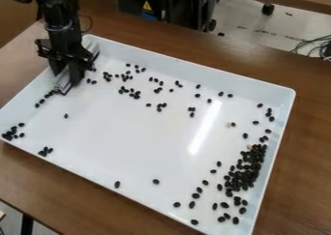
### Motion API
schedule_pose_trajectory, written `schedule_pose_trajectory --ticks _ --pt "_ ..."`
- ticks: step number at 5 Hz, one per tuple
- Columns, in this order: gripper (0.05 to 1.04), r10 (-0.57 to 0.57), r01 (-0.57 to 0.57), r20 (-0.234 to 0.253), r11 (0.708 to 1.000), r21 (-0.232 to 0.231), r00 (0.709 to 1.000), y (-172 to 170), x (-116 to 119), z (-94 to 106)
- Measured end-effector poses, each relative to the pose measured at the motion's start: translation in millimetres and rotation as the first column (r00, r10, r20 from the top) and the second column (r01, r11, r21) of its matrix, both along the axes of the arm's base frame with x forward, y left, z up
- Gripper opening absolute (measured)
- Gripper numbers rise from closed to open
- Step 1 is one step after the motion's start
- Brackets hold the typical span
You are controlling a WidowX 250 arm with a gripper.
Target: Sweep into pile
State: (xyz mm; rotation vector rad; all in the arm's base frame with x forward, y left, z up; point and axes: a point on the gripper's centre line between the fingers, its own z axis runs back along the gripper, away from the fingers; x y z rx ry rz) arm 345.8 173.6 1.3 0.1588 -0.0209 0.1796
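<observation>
The end effector pinches the sweeper inside the tray, at the view's left. The main bean pile sits opposite, lower right; the sweeper's length lies crosswise, so I'd judge its broad side suits pushing strays over.

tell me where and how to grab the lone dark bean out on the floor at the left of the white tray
Probably best pinched across its long sides, from straight above: the bean is small and oval, and lies on the flat tray with no neighbour touching it.
</observation>
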Motion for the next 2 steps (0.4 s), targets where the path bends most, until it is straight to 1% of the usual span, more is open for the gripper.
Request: schedule_pose_trajectory --ticks 1,2 --pt "0.357 -0.036 0.036 0.006 0.998 0.048 0.999 -9 4 -5.1" --pt "0.356 -0.08 0.078 0.034 0.996 0.05 0.996 -29 11 -8.3"
